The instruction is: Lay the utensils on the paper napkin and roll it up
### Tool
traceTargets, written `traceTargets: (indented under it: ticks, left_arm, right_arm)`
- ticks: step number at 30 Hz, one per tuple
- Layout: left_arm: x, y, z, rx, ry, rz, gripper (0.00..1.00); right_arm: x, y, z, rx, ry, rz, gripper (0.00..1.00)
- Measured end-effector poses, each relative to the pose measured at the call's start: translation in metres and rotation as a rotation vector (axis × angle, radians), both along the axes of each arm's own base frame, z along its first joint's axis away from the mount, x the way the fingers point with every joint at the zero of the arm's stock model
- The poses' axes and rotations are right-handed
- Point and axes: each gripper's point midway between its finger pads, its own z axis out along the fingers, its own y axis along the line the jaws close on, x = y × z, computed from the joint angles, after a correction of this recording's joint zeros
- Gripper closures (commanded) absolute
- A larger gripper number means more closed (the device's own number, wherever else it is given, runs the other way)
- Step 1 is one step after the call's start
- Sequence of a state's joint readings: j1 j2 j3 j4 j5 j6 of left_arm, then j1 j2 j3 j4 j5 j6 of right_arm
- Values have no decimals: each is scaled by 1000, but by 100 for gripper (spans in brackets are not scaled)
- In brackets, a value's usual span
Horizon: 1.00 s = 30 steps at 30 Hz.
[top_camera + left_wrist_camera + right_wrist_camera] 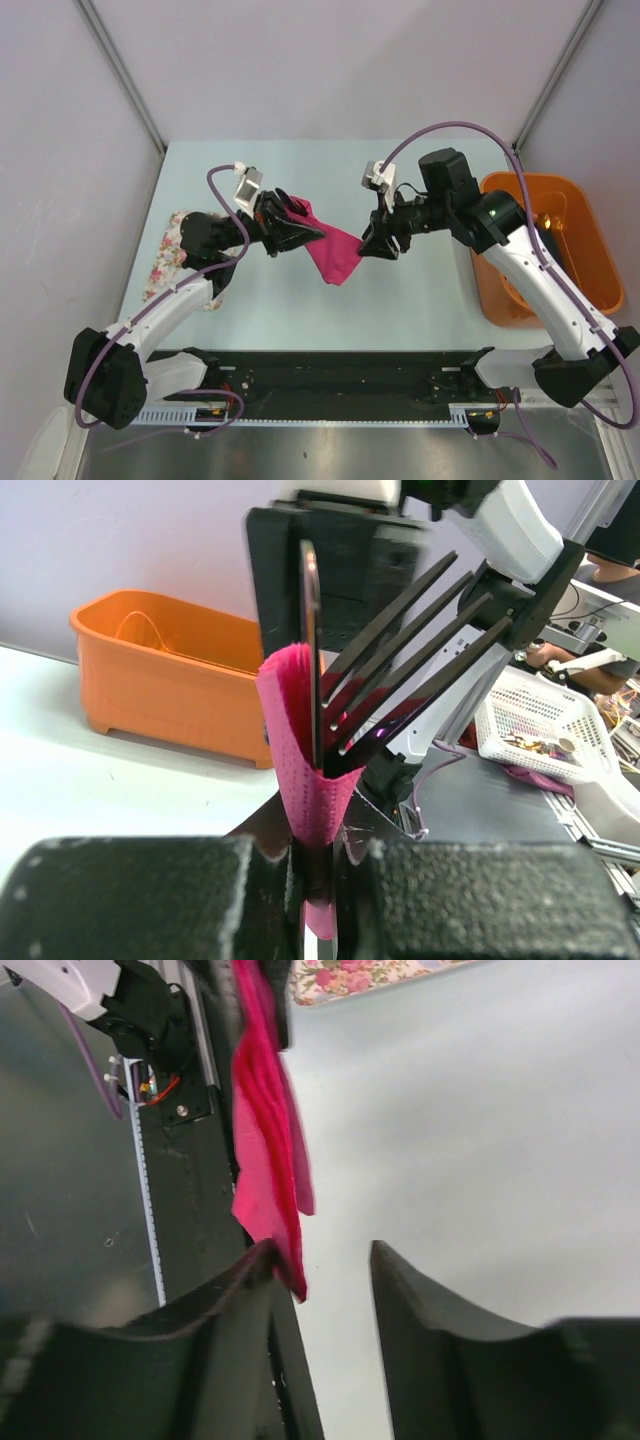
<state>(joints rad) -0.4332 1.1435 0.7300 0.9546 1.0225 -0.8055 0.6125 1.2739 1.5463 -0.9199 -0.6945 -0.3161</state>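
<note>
1. Magenta-pink paper napkin (335, 255) hangs in the air above the pale table (420, 300) in the top view, spanning between the left gripper (292, 233) and the right gripper (372, 245). An orange plastic tub (595, 250) stands at the right and a floral cloth mat (165, 255) lies at the left.
2. Left wrist: the left gripper (320, 880) is clamped on the napkin (305, 760), which is rolled around the utensils: a black plastic fork (410, 650) and a thin dark blade (312, 650) stick out of it.
3. Right wrist: the right gripper (325, 1270) has its fingers spread apart. The napkin's (265, 1140) lower corner hangs at one fingertip, and contact cannot be told.
</note>
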Motion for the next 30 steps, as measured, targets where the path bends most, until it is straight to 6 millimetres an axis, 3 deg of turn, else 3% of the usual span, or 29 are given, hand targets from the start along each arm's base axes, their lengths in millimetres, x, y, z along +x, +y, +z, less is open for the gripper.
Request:
traceTargets:
  ticks: [3,4,5,11,15,17,19,21,26,27,30]
  left_arm:
    - [-1,0,0,2,-2,-5,100]
    - [-1,0,0,3,-2,-6,100]
    - [-1,0,0,3,-3,-5,100]
    - [-1,0,-1,9,11,-5,100]
    - [-1,0,-1,11,16,-5,100]
    - [-1,0,-2,14,21,-5,100]
    - [-1,0,-2,14,22,-4,100]
    - [-1,0,-2,14,22,-4,100]
    - [0,0,1,11,16,-5,100]
    - [0,0,2,10,12,-5,100]
    - [-1,0,5,7,2,-8,100]
  right_arm:
    - [11,-3,-7,-12,17,-22,80]
    - [13,-4,-8,-13,22,-26,95]
    - [16,-4,-10,-14,27,-30,100]
    - [15,-2,-11,-4,43,-8,100]
    - [14,0,-9,5,45,9,33]
    - [13,0,-7,7,47,18,30]
    - [11,-1,-7,3,35,36,35]
    - [7,-2,-8,-5,35,46,49]
    - [0,2,-9,-12,33,78,69]
    - [-1,2,-9,-12,34,80,81]
    - [-2,3,-8,-8,35,88,100]
